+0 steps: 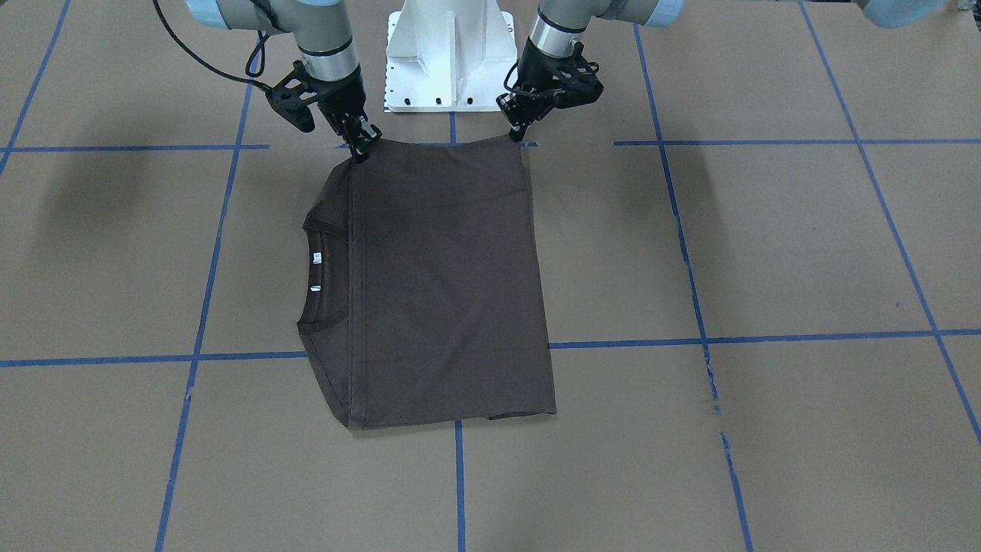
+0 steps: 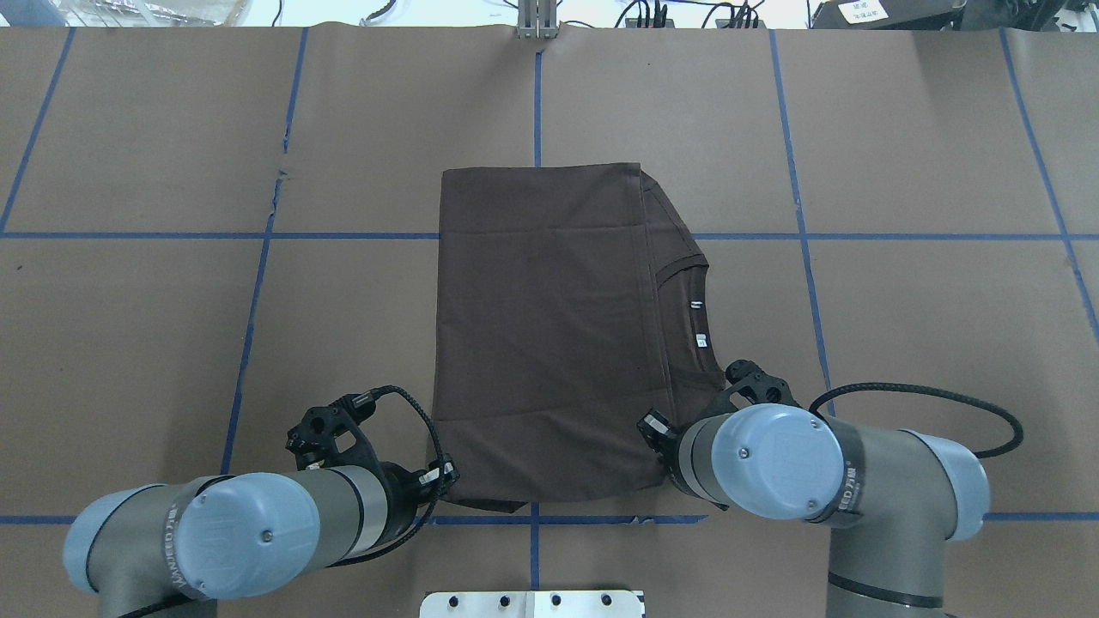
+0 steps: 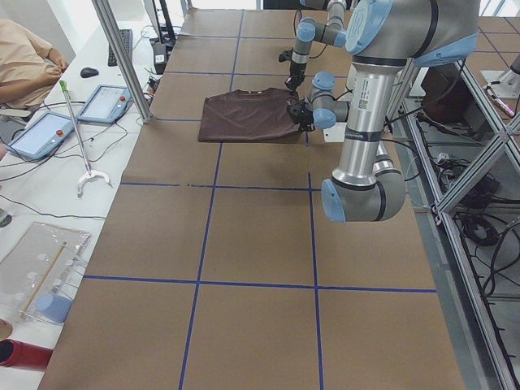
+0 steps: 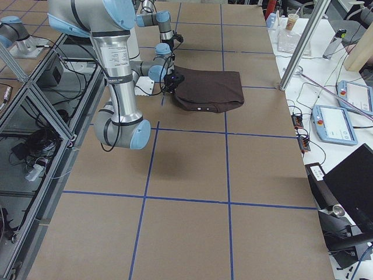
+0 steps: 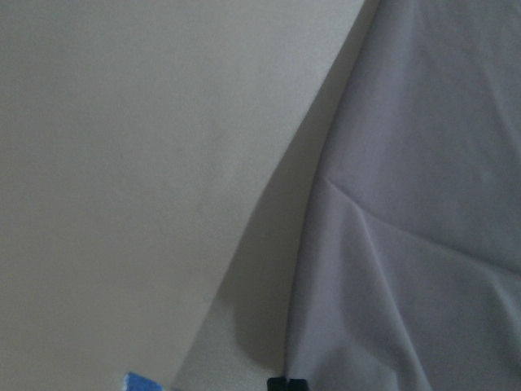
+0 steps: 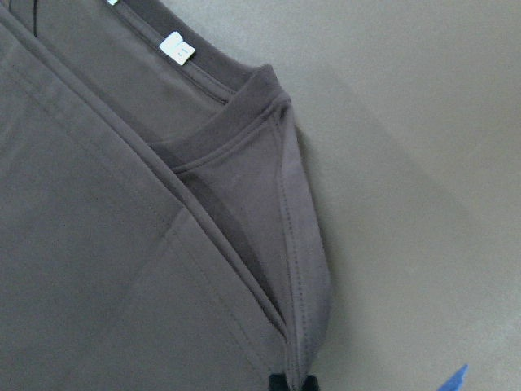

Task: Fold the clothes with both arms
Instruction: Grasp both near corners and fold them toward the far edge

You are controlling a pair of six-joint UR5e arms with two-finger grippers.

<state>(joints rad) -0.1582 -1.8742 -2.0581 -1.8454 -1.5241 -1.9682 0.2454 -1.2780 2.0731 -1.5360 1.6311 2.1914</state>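
Overhead view: one shirt (image 2: 541, 335) lies folded on the table (image 2: 901, 343), near edge raised off it near my base. It looks soft, light and floppy, so corners are where to hold. Two grippers: left gripper (image 1: 520, 132) and right gripper (image 1: 360, 146) each pinch a near corner.

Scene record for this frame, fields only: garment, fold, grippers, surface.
garment: dark brown short-sleeved T-shirt, near edge lifted, far part on the table
fold: folded into a rectangle; ribbed collar and white labels exposed on robot's right side
left gripper: shut on shirt's near-robot corner
right gripper: shut on the other near-robot corner, by the collar
surface: brown table with blue tape grid
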